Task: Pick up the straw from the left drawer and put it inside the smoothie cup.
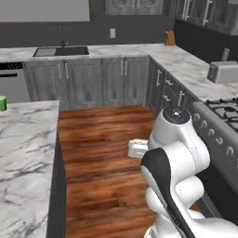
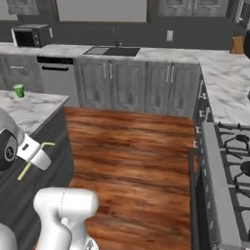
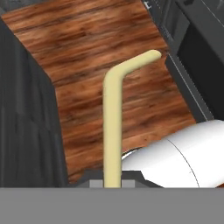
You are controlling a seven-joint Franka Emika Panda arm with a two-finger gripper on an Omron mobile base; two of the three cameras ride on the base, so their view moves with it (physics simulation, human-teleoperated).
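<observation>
The straw (image 3: 112, 131) is in the gripper (image 2: 35, 154): in the hand view it rises straight up from between the jaws and bends near its far end, and in the right base view it sticks out on both sides of the hand, one end low and to the left, the bent end up and to the right, so the jaws are clamped on it somewhere along its long straight part. It looks thin, very light and smooth, so weight should be no trouble; the likelier risk, as a judgement, is that it swivels or slides in the grip, or flexes if its tip catches the cup's rim. A hold on the straight section, well away from the bend, seems right, leaving a long free end to lower into the cup. The smoothie cup (image 2: 18, 90) stands on the marble worktop (image 2: 29, 110) of the island, well apart from the hand; the left base view catches it at its left edge (image 1: 3, 103). The right base view gives the hand, straw and cup together, so the gap between them can be judged. The hand view gives the straw's bend and the wooden floor (image 3: 87, 39) beyond it.
</observation>
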